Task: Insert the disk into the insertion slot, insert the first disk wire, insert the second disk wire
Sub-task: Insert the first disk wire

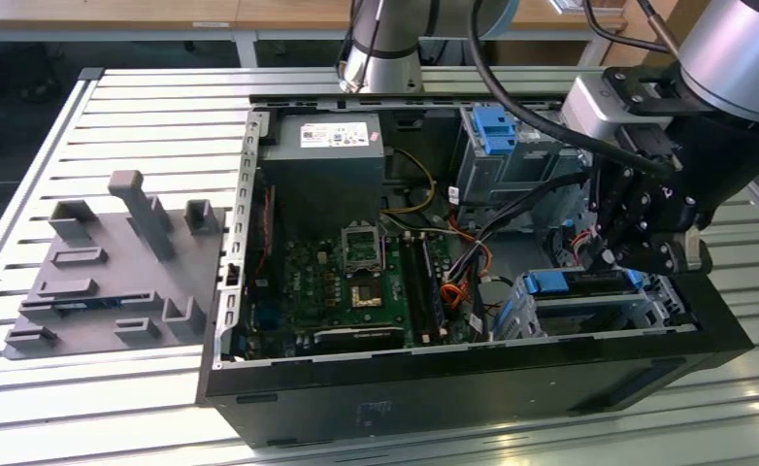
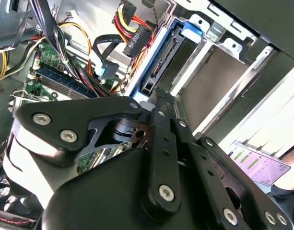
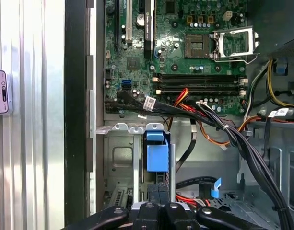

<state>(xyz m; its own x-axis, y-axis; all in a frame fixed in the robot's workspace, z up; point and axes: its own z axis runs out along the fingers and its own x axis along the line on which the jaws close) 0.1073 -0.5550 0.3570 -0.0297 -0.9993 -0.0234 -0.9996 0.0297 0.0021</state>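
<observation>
The disk (image 1: 584,283), grey metal in a bright blue carrier, sits in the insertion slot (image 1: 607,320), the low silver cage at the open computer case's front corner on the exterior view's right. In the first wrist view its blue carrier tab (image 3: 157,155) stands out of the cage. My gripper (image 1: 605,260) hangs just over the disk's end, its two fingers pressed together (image 3: 158,190), with nothing seen between them. Loose disk wires lie beside it: a black power plug on red and yellow leads (image 2: 133,42) and a flat black cable with a blue end (image 2: 104,71).
The motherboard (image 1: 353,282) lies in the case's middle, the power supply (image 1: 321,160) at the back. A taller bay with a blue latch (image 1: 494,126) stands behind the cage. Cable bundles (image 3: 223,127) cross near the gripper. A grey fixture plate (image 1: 108,282) lies on the slatted table.
</observation>
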